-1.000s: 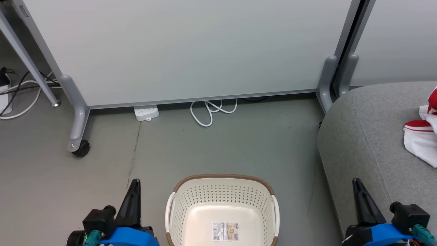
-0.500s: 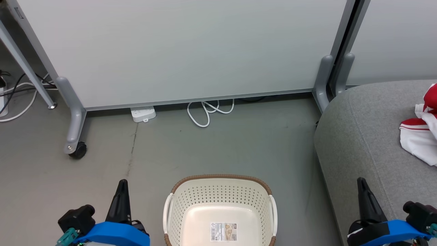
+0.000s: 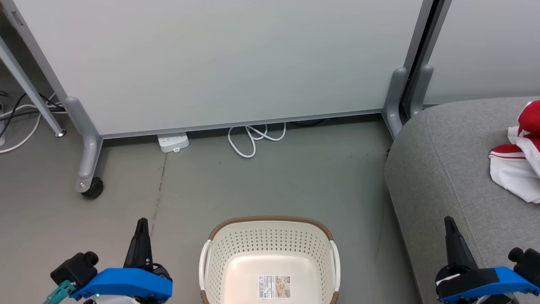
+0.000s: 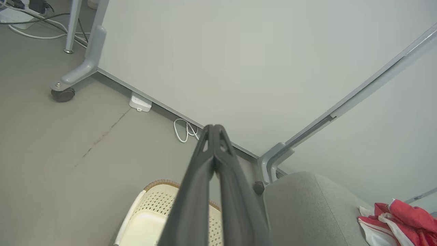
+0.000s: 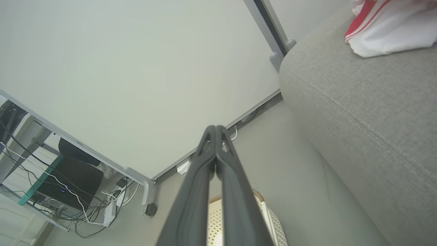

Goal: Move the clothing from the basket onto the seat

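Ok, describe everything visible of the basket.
The basket is an oval tub of cream plastic with small holes in its walls, a brown braided-look rim and a white handle on each side. A barcode sticker lies on its base; the visible inside holds nothing else. It stands upright on the grey floor, left of the seat and apart from it. Its near end runs out of the head view.

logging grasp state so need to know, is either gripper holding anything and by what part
Nothing is held. The left gripper and the right gripper are both shut with nothing between their fingers. The clothing lies on the seat, apart from both.
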Robot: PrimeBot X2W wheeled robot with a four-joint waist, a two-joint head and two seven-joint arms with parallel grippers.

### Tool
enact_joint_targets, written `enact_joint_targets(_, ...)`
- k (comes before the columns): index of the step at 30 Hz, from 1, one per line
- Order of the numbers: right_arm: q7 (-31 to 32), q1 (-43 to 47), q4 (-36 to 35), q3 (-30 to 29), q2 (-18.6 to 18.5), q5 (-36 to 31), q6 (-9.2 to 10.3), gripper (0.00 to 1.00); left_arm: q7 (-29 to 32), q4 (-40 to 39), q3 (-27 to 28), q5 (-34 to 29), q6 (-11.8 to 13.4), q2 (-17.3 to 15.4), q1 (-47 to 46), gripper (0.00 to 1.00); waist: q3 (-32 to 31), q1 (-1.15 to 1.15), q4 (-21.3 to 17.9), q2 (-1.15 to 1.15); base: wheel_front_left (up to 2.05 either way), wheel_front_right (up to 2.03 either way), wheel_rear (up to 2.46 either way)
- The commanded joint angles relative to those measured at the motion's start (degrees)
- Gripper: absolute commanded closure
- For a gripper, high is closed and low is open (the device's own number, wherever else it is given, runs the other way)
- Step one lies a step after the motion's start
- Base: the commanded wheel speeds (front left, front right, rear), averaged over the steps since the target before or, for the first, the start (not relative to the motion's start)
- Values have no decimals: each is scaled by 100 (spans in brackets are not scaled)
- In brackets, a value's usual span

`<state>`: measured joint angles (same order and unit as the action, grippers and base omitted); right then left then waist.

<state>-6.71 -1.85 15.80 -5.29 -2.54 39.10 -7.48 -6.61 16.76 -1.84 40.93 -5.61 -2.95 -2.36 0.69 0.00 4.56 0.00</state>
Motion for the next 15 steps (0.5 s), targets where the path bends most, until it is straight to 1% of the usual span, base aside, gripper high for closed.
enact_joint_targets(1,43,-174,-93,-15,-29,207,-1,100,38,-96,70,183,-22,-10,-169,100,-1,0,-6,0,0,0,0)
enact_joint_targets(15,318,-247,-119,-40,-34,1303,-2,100,309,-141,236,1247,-61,-10,-236,100,-9,0,-75,0,0,0,0)
